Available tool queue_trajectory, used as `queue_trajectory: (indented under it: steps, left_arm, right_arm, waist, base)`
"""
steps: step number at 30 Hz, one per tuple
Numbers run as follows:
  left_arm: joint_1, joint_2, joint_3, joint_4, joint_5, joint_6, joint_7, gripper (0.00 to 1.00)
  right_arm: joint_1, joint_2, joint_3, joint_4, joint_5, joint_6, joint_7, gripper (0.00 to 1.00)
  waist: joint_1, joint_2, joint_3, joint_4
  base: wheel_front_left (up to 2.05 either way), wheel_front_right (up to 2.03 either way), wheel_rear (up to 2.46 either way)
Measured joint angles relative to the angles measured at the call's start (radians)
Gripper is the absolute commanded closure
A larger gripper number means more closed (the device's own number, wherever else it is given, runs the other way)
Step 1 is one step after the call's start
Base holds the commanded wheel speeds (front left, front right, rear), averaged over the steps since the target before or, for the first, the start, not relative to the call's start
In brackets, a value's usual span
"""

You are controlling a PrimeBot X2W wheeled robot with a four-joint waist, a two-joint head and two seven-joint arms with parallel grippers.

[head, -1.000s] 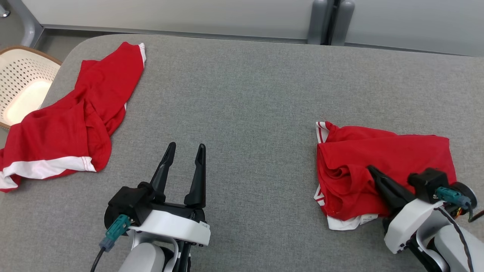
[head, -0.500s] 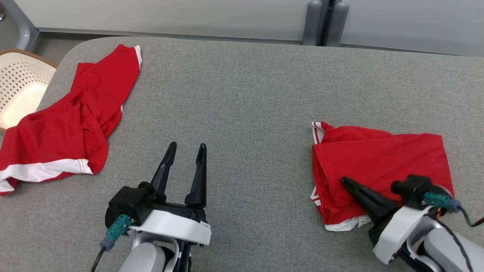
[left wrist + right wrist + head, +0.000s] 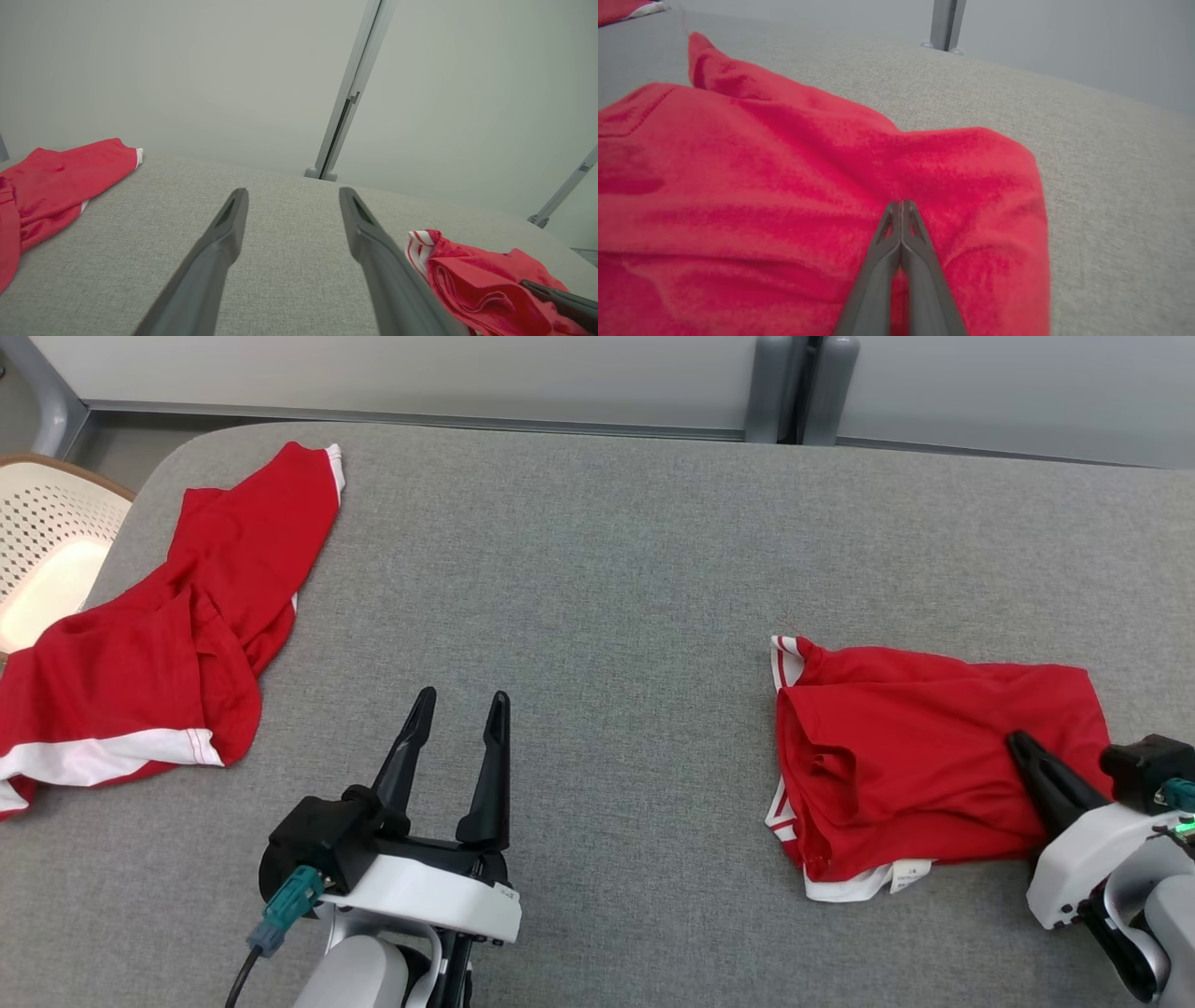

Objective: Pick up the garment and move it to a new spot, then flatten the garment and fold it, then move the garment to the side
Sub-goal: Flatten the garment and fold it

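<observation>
Near: left gripper [image 3: 463,694] over bare tabletop [image 3: 607,569], fingers spread apart, empty. right gripper [image 3: 1014,739] fingers pressed together, nothing pinched, tips over right part of folded red garment [image 3: 915,756], tabletop right side. Farther left: crumpled red garment [image 3: 187,625], beside basket [image 3: 47,541].

Perforated cream basket [image 3: 56,513] off the grey worktop's [image 3: 579,569] far-left corner — second red garment [image 3: 159,644] crumpled along its left edge, grey posts [image 3: 767,383] behind the far edge.
</observation>
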Motion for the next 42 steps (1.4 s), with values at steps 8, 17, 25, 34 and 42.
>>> queue_trajectory:
  steps: [8, 17, 25, 34, 42]
  left_arm:
    - [0.0, 0.0, 0.0, 0.002, 0.002, -0.001, 0.0, 0.0]
    - [-0.016, 0.0, -0.023, 0.001, 0.0, -0.002, 0.0, 0.0]
    - [-0.02, 0.0, -0.045, 0.001, -0.01, -0.001, 0.0, 0.0]
    - [-0.019, 0.001, -0.017, 0.001, -0.004, 0.003, 0.0, 0.0]
    - [-0.02, 0.0, 0.009, -0.013, 0.005, 0.0, 0.0, 0.0]
  right_arm:
    - [-0.001, 0.056, -0.077, -0.026, -0.045, 0.0, -0.05, 1.0]
    - [-0.042, 0.111, -0.019, -0.141, -0.11, 0.0, -0.066, 1.0]
    - [-0.072, 0.21, 0.01, 0.023, -0.159, 0.0, -0.066, 1.0]
    - [-0.101, 0.245, -0.023, 0.069, -0.16, 0.0, -0.07, 1.0]
    - [-0.043, 0.162, -0.219, -0.152, -0.216, 0.0, -0.071, 1.0]
  waist:
    - [0.0, 0.0, -0.001, -0.005]
    - [0.0, 0.0, 0.014, 0.007]
    - [0.0, 0.0, 0.029, 0.05]
    - [0.0, 0.0, 0.021, 0.035]
    - [0.0, 0.0, -0.006, -0.022]
  base:
    - [0.0, 0.0, 0.0]
    - [0.0, 0.0, 0.0]
    - [0.0, 0.0, 0.0]
    - [0.0, 0.0, 0.0]
    - [0.0, 0.0, 0.0]
